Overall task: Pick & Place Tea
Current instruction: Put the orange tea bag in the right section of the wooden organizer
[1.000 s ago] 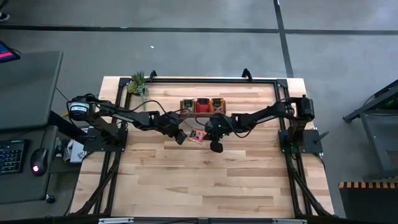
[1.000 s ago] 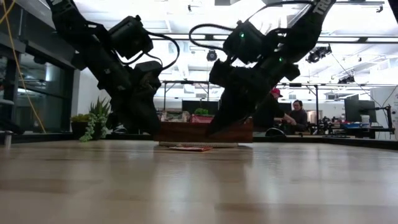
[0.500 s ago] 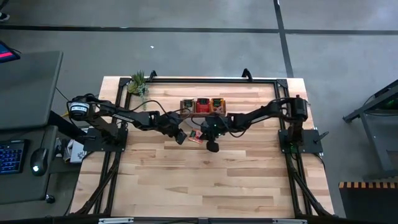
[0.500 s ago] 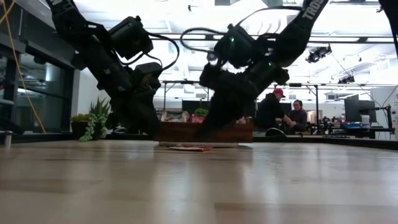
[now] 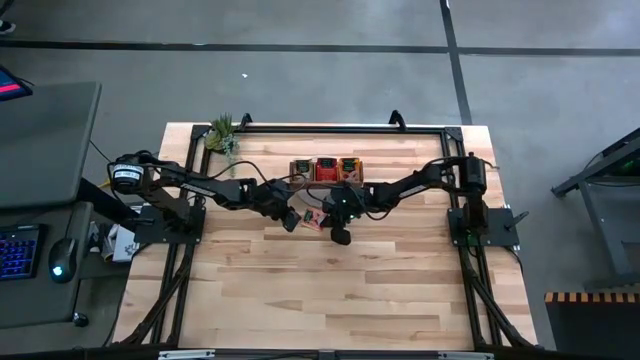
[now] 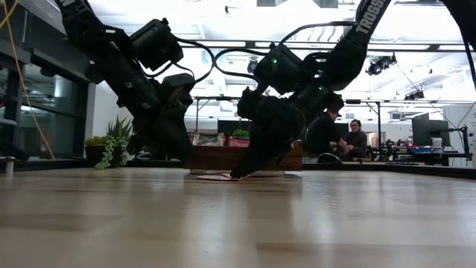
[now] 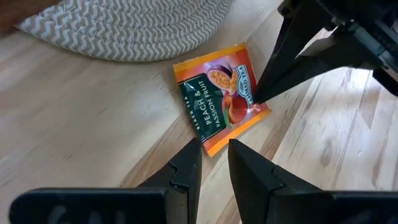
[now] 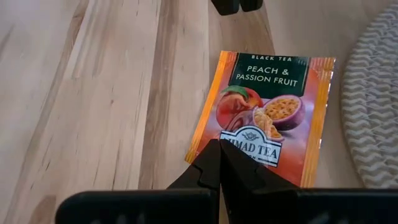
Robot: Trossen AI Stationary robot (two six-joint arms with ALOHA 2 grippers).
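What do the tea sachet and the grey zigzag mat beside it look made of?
Tea sachet: probably glossy printed foil or coated paper; it lies flat and its surface catches light. Mat: seems woven fabric or cord, matte, with ribbed chevron rows.

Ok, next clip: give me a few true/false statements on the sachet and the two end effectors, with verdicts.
1. An orange tea sachet lies flat on the wooden table. True.
2. The sachet's label reads green tea with mint. False: it reads black tea, peach and passion fruit.
3. The right end effector has its fingers shut, tips pressing on the sachet's edge. True.
4. The left end effector holds the sachet lifted off the table. False: its fingers stand slightly apart just short of the sachet, which lies on the wood.
5. The sachet sits inside the wooden tray. False: it lies on the table in front of the tray.
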